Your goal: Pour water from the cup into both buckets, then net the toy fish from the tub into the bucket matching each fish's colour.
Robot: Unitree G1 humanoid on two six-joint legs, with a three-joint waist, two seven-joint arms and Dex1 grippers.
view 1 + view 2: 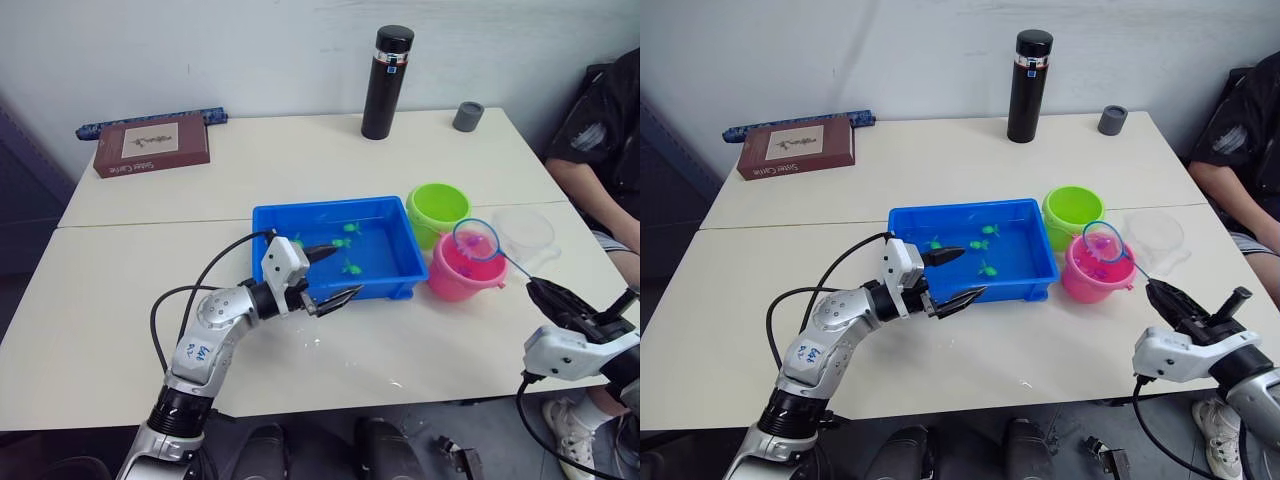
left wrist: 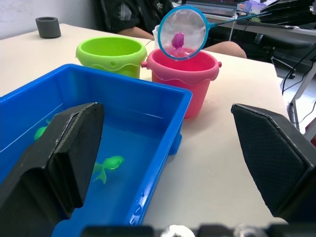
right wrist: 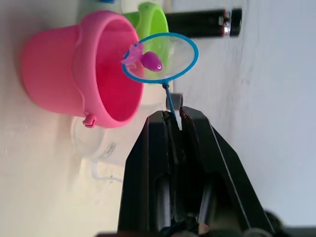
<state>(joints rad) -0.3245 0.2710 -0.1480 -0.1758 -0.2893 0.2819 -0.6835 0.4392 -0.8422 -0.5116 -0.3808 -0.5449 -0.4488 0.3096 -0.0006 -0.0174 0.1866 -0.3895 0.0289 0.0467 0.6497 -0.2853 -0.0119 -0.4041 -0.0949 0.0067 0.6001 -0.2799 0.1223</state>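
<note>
Pink fish (image 3: pixel 146 60) sits in the little blue net (image 2: pixel 183 33), and the net hangs right over the pink bucket (image 1: pixel 463 266). That is the right spot, because pink fish go in the pink bucket. The right gripper (image 3: pixel 173 121) has its two fingers squeezed tight on the thin net handle, so the net does not wobble or drop. I think the next job is to tip the net so the fish slides out.

The green bucket (image 1: pixel 439 210) stands just behind the pink one, touching or almost touching it. Both buckets sit close to the blue tub (image 1: pixel 385 286), so the net has only a short way to go. The clear cup (image 1: pixel 524 235) stands just past the buckets, beside the pink one, and looks empty, so the pouring seems done.

The left gripper (image 1: pixel 332 275) has its fingers wide apart and holds nothing. One finger is over the water and one is outside the front wall of the tub, so it may be there to keep the tub from sliding. Three or so green fish (image 2: pixel 106 166) float in the tub, waiting for the green bucket. No more pink fish can be seen in the water.
</note>
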